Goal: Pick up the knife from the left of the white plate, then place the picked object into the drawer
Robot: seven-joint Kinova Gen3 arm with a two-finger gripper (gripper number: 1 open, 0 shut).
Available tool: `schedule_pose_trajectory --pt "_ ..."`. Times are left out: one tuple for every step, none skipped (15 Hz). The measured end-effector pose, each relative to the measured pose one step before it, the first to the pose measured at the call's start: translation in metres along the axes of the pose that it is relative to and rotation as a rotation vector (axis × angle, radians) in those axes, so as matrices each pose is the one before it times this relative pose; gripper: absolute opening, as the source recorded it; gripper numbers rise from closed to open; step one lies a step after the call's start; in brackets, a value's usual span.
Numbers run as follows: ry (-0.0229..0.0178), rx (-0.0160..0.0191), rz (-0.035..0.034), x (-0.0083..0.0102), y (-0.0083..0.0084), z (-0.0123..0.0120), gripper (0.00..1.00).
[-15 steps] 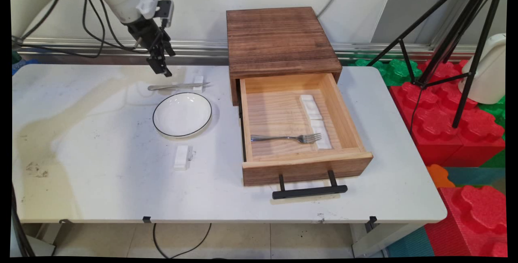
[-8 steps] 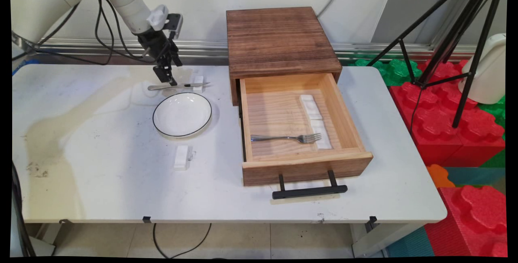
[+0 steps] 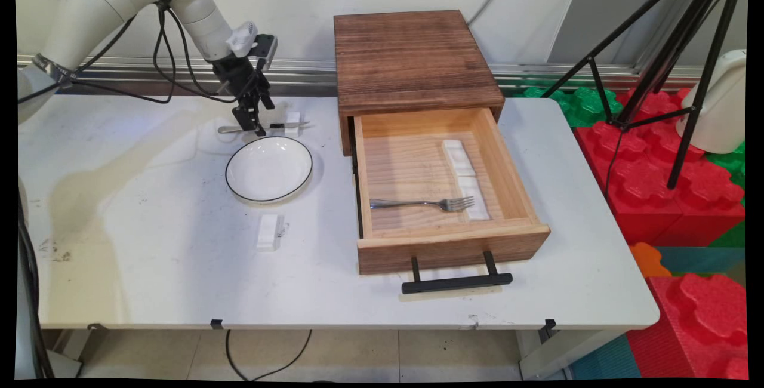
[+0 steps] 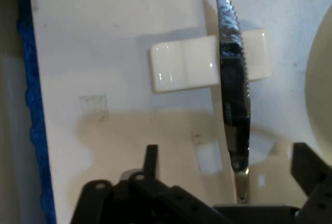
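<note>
White plate (image 3: 268,169) with dark rim on the white table (image 3: 149,245), small white block (image 3: 268,231) just in front of it. Wooden drawer box (image 3: 412,59) at the back with its drawer (image 3: 444,245) pulled out: fork (image 3: 424,203) inside, tines on a white strip (image 3: 465,179). Black tripod (image 3: 668,65) and red foam blocks (image 3: 656,185) off to the right.

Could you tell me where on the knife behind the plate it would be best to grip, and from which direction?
Probably the handle, from straight above. The knife lies flat, its serrated blade propped across a small white rest, handle toward the table's left. The end effector hangs open over it, fingers on either side, so closing across the narrow handle looks simplest.
</note>
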Motion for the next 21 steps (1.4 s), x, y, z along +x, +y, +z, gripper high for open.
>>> schedule_pose_trajectory --pt "0.00032 -0.0044 0.00242 -0.00076 -0.0012 0.00227 1.0" --pt "0.00055 -0.00288 0.00222 -0.00006 -0.00075 0.00127 0.0" --pt "0.00102 -0.00403 0.00294 -0.00024 -0.00079 0.00167 0.0" --pt "0.00126 -0.00275 0.0021 0.00029 -0.00034 0.0008 0.0" --pt "0.00171 -0.00346 0.00291 0.00031 -0.0003 0.00089 0.0" --pt "0.00127 -0.0025 0.00172 0.00031 0.0001 0.00023 0.0" --pt "0.00178 -0.00358 0.00324 0.0005 0.00023 0.00019 0.0" --pt "0.00206 -0.00328 0.00243 -0.00009 0.00078 -0.00036 0.0" --pt "0.00082 -0.00409 0.00244 0.00043 0.00101 -0.00055 0.0" --pt "0.00038 -0.00439 0.00207 0.0004 0.00167 -0.00076 0.0" --pt "-0.00014 -0.00322 0.00166 0.00062 0.00143 -0.0008 0.0" --pt "-0.0006 -0.00225 -0.00235 -0.00066 0.00229 -0.00151 0.0" --pt "-0.00097 -0.0008 -0.00312 -0.00027 0.00145 -0.00138 0.0" --pt "-0.00094 0.00257 -0.00776 -0.00024 0.00145 -0.00216 0.0" --pt "-0.00108 0.00547 -0.01081 0.0001 0.00096 -0.00282 0.0" --pt "-0.00057 0.00847 -0.01369 -0.0004 0.00101 -0.00374 0.0" --pt "-0.00007 0.01052 -0.01564 -0.00089 0.00101 -0.00456 0.0" --pt "-0.00016 0.01334 -0.01829 -0.00075 0.00101 -0.0063 0.0" --pt "0.00017 0.01469 -0.01829 -0.00095 0.00114 -0.00751 0.0" --pt "-0.00003 0.01342 -0.01657 -0.00096 0.00128 -0.00795 0.0" --pt "0.0008 0.0086 -0.01102 -0.00057 0.0009 -0.0055 0.0"
